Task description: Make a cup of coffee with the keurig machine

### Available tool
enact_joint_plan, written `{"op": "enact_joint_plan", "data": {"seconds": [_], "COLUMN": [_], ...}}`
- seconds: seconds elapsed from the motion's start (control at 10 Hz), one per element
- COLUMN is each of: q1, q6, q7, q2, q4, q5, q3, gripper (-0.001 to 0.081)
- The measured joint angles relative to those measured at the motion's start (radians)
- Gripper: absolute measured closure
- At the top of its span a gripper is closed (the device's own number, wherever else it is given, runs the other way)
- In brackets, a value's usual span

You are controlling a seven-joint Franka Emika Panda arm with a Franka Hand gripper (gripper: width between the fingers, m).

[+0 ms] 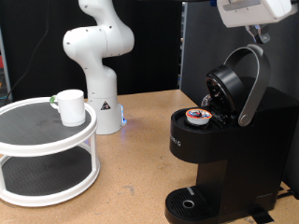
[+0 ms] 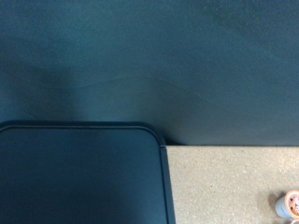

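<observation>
While the coffee machine (image 1: 222, 131) stands with its lid and grey handle (image 1: 250, 86) tipped up, you can see a pod (image 1: 197, 116) with an orange-red top resting in the open chamber. You'll find the cup (image 1: 71, 106) well apart from it, on the upper tier of the round white stand (image 1: 47, 149) at the exterior view's left, next to the robot's white base (image 1: 98, 65). Only part of the gripper (image 1: 252, 11) shows, at the exterior view's top right above the raised handle, and you cannot tell whether its fingers are apart or together. Your wrist view shows no fingers, just a dark blue backdrop (image 2: 149, 56), a dark rounded panel (image 2: 79, 173) and a strip of speckled tabletop (image 2: 224, 182).

Watch these risks, as judgement only: the drip tray (image 1: 189, 202) is bare, so brewing now would pour coffee onto the base. Pressing the handle off-centre could slide the machine, and a pod seated crooked could jam the lid.
</observation>
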Motion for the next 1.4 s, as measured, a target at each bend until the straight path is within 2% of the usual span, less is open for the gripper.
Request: {"op": "enact_joint_plan", "data": {"seconds": [0.2,0.5,0.8,1.4], "q1": [-0.003,-0.007,-0.011,-0.010], "q6": [-0.041,-0.043,-0.038,-0.024], "q7": [-0.025,-0.001,0.002,-0.004], "q2": [-0.012,-0.014,-0.012,-0.029], "q4": [-0.004,-0.009,-0.015,-0.011], "q5": [0.003,-0.051,-0.059,0.003], "q3": [-0.020,-0.017,-0.017,-0.016], "gripper": [0.0805,0.0805,0.0805,0.0805]}}
